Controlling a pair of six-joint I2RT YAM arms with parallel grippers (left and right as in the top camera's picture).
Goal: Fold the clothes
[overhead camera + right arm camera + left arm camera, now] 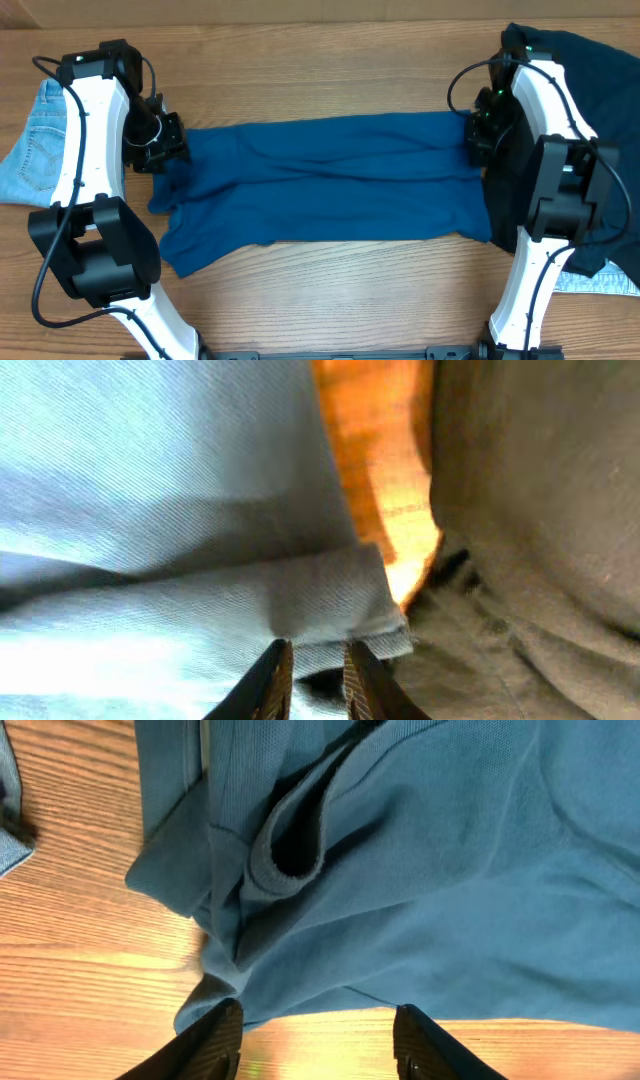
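A mid-blue jersey top [330,180] lies stretched lengthwise across the middle of the wooden table, folded in long creases. My left gripper [165,145] is at its left end. In the left wrist view the jaws [318,1010] are open and empty over bare wood, with the top's bunched edge [450,870] just beyond the fingertips. My right gripper [475,130] is at the top's right end. In the right wrist view its fingers [317,647] are nearly closed with the top's hem [150,510] between them.
Light-blue denim jeans [35,150] lie at the left edge behind my left arm, and a corner shows in the left wrist view [8,840]. A dark navy garment [590,70] fills the right side [540,510]. A pale cloth [600,285] lies at the lower right.
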